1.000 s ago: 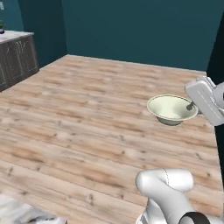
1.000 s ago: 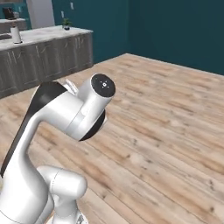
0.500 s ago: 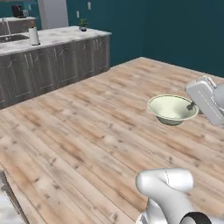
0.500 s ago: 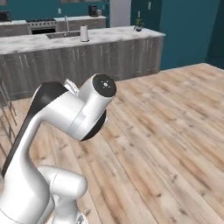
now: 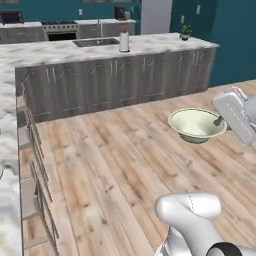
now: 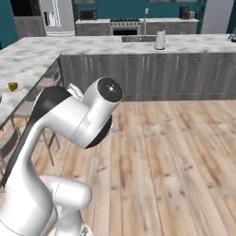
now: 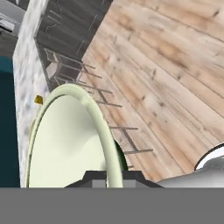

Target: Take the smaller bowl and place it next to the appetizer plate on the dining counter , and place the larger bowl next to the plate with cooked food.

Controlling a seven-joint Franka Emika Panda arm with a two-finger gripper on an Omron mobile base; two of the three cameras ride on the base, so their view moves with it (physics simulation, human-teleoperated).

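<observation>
Gripper clamped on the near rim of the larger bowl, carried in the air above the wood floor; bowl roughly level, mouth up, rim yellowish in the hand view. Carry step in hand, judged; placement not yet begun. Dining counter to the left, grey chairs tucked under its edge. Small yellow item noted on that top; possibly the appetizer food, too small to confirm. Plate with cooked food not identified. Cabinet worktop with sink behind, not the target. Recommended: keep bowl level, hold grip firm at the rim, approach over the chairs with clearance, lower beside the wide plate without touching it.
</observation>
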